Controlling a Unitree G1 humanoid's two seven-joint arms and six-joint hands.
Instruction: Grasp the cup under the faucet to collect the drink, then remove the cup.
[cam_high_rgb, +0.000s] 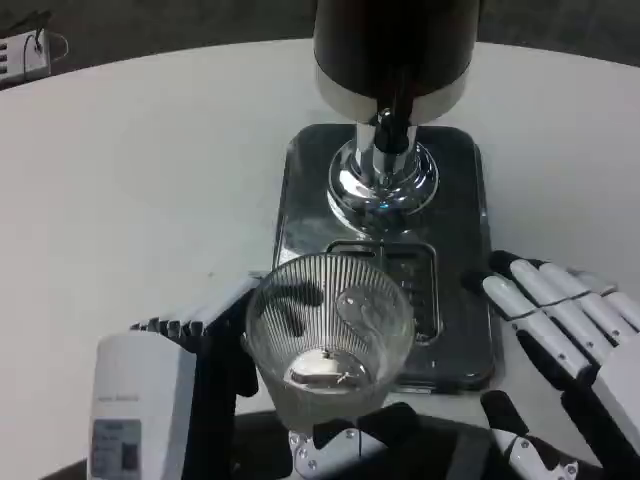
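Note:
A clear ribbed glass cup (328, 338) sits at the front edge of the dispenser's shiny base (300, 200), a little short of the drip grate (415, 290). My left hand (170, 400) grips the cup from its left side, fingers wrapped round the lower wall. The chrome faucet (385, 165) hangs from the dark dispenser body (395, 50), well behind the cup. My right hand (560, 340) is open beside the base's right edge, fingers spread and holding nothing.
The white round table (140, 180) spreads to the left and right of the dispenser. A small white object (25, 55) lies at the far left corner. The dark floor shows beyond the table's far edge.

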